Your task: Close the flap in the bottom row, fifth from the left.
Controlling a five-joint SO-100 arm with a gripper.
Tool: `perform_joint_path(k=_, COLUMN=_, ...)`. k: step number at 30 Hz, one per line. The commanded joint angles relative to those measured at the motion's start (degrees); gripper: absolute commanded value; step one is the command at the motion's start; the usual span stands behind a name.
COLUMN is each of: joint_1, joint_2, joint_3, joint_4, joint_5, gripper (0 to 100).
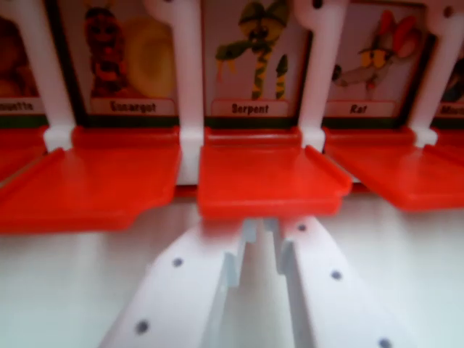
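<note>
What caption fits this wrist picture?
White plastic claw reaches under the flat red plastic flap below the Serpent picture card.

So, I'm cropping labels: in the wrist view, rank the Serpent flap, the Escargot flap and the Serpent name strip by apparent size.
1. Open red plastic Escargot flap, though its left side is cut off by a white post.
2. Open red plastic Serpent flap, which looks only slightly smaller, so the order is uncertain.
3. Pale Serpent name strip, clearly smallest.

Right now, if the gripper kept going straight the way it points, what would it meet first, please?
Most likely the front edge of the red flap below the Serpent card. The gripper sits just short of it, jaws slightly apart, though depth is hard to judge.
</note>
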State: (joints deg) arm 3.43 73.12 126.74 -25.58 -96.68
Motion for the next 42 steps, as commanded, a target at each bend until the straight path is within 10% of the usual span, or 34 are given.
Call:
perform_joint_path(k=1, joint_1=-0.6, joint_2=0.6, joint_3=-6.3, joint_4=-1.7, joint_5=0.53, gripper=0)
perform_joint_path(k=15, joint_1=-0.8, joint_2=0.5, joint_3=-12.0, joint_4=-0.4, joint_5=2.02, gripper=0)
perform_joint_path(k=27, joint_1=-0.2, joint_2=17.7, joint_3=1.7, joint_4=2.3, joint_5=1.23, gripper=0)
perform_joint_path(k=42, joint_1=2.0, joint_2=78.3, joint_3=23.5, joint_4=45.0, joint_5=2.99, gripper=0)
